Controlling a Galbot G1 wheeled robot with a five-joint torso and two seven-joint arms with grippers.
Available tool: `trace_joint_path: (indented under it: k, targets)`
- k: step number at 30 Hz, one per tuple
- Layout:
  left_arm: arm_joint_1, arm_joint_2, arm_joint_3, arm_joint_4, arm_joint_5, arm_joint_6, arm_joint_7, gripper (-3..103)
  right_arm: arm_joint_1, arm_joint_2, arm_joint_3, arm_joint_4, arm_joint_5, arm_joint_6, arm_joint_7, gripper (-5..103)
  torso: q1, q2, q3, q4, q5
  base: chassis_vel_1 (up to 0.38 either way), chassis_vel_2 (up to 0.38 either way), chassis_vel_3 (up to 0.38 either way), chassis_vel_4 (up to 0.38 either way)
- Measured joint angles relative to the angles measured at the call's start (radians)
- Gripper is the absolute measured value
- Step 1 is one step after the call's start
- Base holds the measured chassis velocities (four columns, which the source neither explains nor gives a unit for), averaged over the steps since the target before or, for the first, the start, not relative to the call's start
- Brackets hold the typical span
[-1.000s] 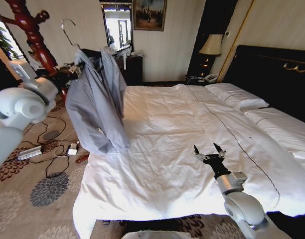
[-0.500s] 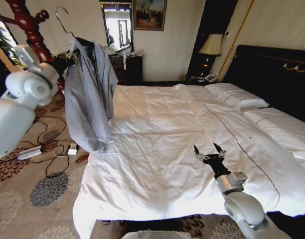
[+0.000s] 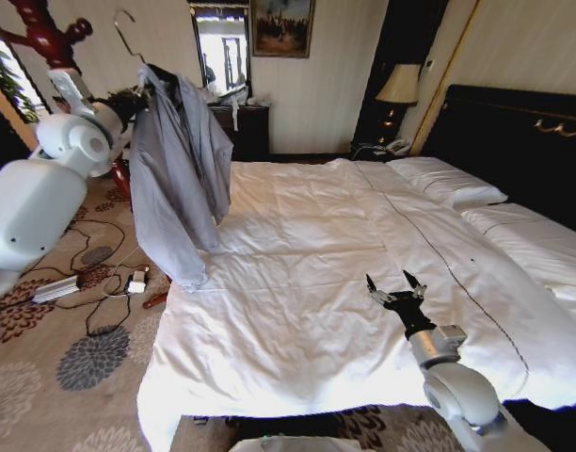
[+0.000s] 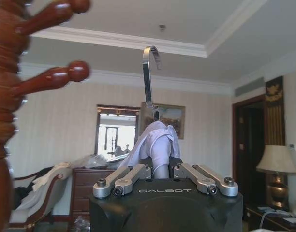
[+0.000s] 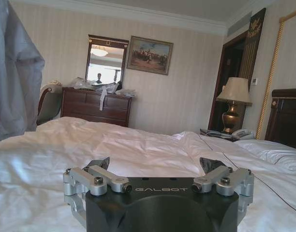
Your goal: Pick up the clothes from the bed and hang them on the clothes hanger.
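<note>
The left claw is closed on the neck of the clothes hanger, just under the silver hook, and is held high beside the left edge of the bed. The shirt is draped on the hanger and hangs down from the claw, its lower hem dangling past the bed's left edge over the patterned carpet. Pale collar cloth is seen bunched between the claw's fingers in the left wrist view. A red-brown wooden coat stand with knobbed pegs stands close beside the hook, farther from the bed than the shirt.

The right claw is held low over the bed's white duvet, toward the near side, with its jaws spread apart and nothing between them. A dark seam is seen crossing the duvet just beyond it, toward the black headboard.
</note>
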Motion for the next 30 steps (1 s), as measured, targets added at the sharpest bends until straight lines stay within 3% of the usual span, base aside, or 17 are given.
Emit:
trace_joint_path:
  k: [7, 18, 30]
  targets:
    - [-0.038, -0.006, 0.006, 0.06, -0.042, 0.0, 0.0, 15, 0.0, 0.0, 0.0, 0.0, 0.0, 0.0, 0.0, 100, 0.0, 0.0, 0.0, 0.0001, 0.0001, 0.0, 0.0, 0.0, 0.0]
    - [-0.099, -0.063, 0.024, 0.178, -0.039, 0.006, -0.019, 15, 0.0, 0.0, 0.0, 0.0, 0.0, 0.0, 0.0, 100, 0.0, 0.0, 0.0, -0.0005, 0.0002, 0.0, 0.0, 0.0, 0.0]
    - [-0.107, -0.04, 0.017, 0.197, -0.051, 0.011, -0.025, 15, 0.0, 0.0, 0.0, 0.0, 0.0, 0.0, 0.0, 100, 0.0, 0.0, 0.0, 0.0002, -0.0003, 0.0, 0.0, 0.0, 0.0]
